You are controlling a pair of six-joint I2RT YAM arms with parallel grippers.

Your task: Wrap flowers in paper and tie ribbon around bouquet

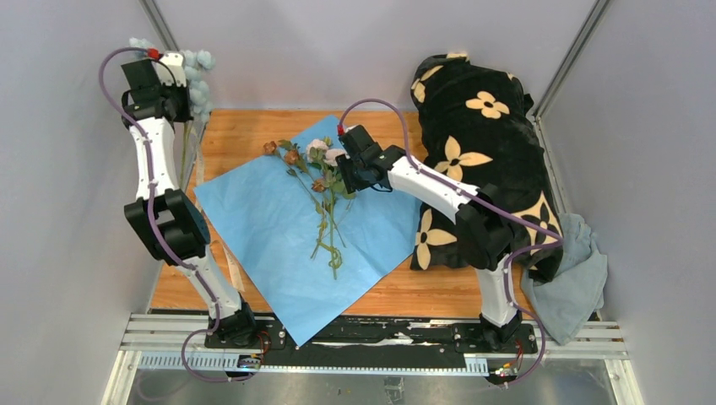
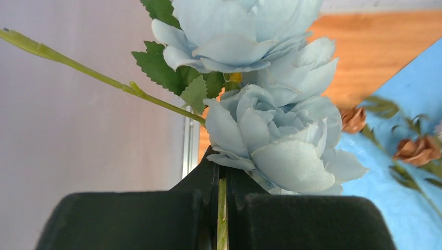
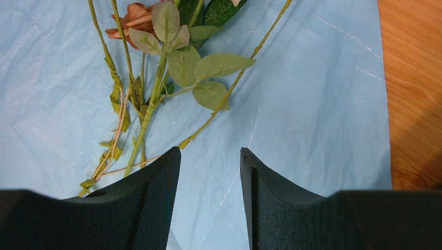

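A: Top view: left gripper [image 1: 180, 66] is holding a blue flower stem [image 1: 200, 86] up at the far left corner, well apart from the paper [image 1: 253, 228].
B: Right gripper [image 1: 344, 180]?
A: Hovering over the rose stems [image 1: 325, 207], which are lying on the paper.
B: Left wrist?
A: Jaws are pinching the thin green stalk tight, blooms sitting just above.
B: Right wrist?
A: Jaws are standing apart, gripping nothing; stem ends are lying just ahead on the paper.

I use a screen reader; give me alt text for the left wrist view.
The left hand is shut on a thin green stem, with pale blue flowers just above it. Behind, blurred brown roses lie on light blue paper.
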